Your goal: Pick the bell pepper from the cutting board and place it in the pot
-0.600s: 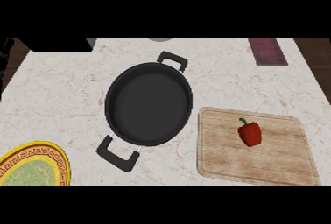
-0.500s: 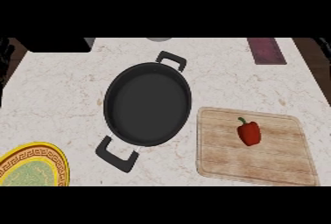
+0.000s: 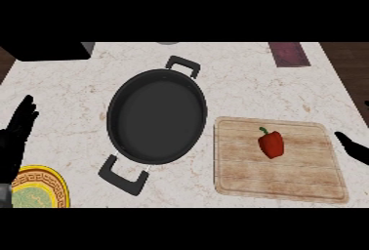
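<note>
Both robot hands show straight fingers, holding nothing.

The marble counter (image 3: pixel 252 83) bears a pot (image 3: pixel 155 117), cutting board (image 3: pixel 302 176) and plate (image 3: pixel 45 179).

head view | steeply down | counter (image 3: pixel 79 88) fills view | single camera
</note>
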Controlling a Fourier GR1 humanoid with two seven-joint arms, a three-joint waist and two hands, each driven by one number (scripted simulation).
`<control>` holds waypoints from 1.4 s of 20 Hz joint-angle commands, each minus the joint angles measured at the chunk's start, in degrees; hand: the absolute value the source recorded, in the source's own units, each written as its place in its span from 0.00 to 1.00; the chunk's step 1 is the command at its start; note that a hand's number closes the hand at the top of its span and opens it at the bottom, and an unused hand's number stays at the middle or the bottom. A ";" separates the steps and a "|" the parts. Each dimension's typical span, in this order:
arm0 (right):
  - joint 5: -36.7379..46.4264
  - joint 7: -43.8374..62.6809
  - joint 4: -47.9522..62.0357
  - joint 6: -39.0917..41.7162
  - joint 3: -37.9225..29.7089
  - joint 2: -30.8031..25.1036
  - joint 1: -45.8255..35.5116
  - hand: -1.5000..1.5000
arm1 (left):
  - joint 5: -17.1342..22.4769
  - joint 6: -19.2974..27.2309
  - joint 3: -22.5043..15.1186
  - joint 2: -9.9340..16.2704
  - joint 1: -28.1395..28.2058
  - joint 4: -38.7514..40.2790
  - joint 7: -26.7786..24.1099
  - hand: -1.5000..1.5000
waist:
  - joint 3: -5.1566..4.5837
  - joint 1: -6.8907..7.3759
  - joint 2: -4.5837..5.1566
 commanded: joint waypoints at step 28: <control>7.55 63.01 -11.44 39.02 21.13 0.05 -17.08 0.00 | -5.24 -0.40 -3.19 -7.22 2.93 1.15 0.27 0.50 | 0.30 3.81 -0.18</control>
